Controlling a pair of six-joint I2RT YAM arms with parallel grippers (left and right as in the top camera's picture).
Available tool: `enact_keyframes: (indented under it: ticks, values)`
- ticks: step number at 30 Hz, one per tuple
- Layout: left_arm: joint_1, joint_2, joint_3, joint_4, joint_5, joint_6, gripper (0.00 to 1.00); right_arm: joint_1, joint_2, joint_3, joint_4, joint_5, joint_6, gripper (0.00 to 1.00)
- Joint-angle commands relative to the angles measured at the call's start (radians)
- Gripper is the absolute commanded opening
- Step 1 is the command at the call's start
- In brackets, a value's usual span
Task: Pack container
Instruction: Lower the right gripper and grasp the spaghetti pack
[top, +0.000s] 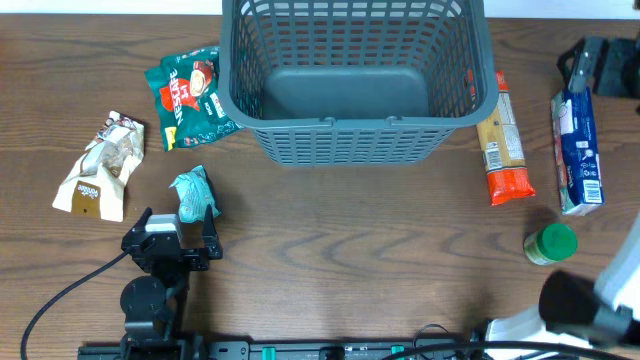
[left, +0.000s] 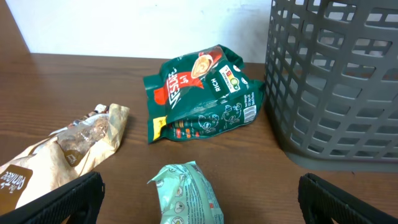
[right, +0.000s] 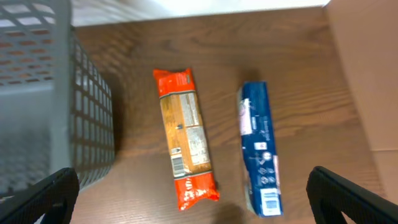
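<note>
The container, a large dark grey slotted basket (top: 350, 70), stands empty at the back centre; it also shows in the left wrist view (left: 336, 81) and the right wrist view (right: 43, 106). My left gripper (top: 180, 222) (left: 199, 202) is open, well above the table, with a small teal packet (top: 192, 192) (left: 186, 193) lying below and beyond its fingers, untouched. My right gripper (right: 196, 208) is open and empty, held high above an orange pasta pack (top: 503, 140) (right: 183, 134) and a blue box (top: 578, 150) (right: 258, 146). The right arm (top: 585, 300) is blurred at the lower right.
A green snack bag (top: 190, 95) (left: 202, 93) lies left of the basket. A beige bag (top: 100, 165) (left: 68, 146) lies at the far left. A green-lidded jar (top: 551, 243) stands front right. My right gripper is at the back right.
</note>
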Motion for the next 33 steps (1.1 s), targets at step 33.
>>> enact_keyframes:
  ticks: [33]
  values:
    - [0.006, -0.006, -0.024, -0.008, -0.005, 0.006, 0.99, 0.000, 0.650, 0.024, -0.055, -0.035, -0.108, 0.99]
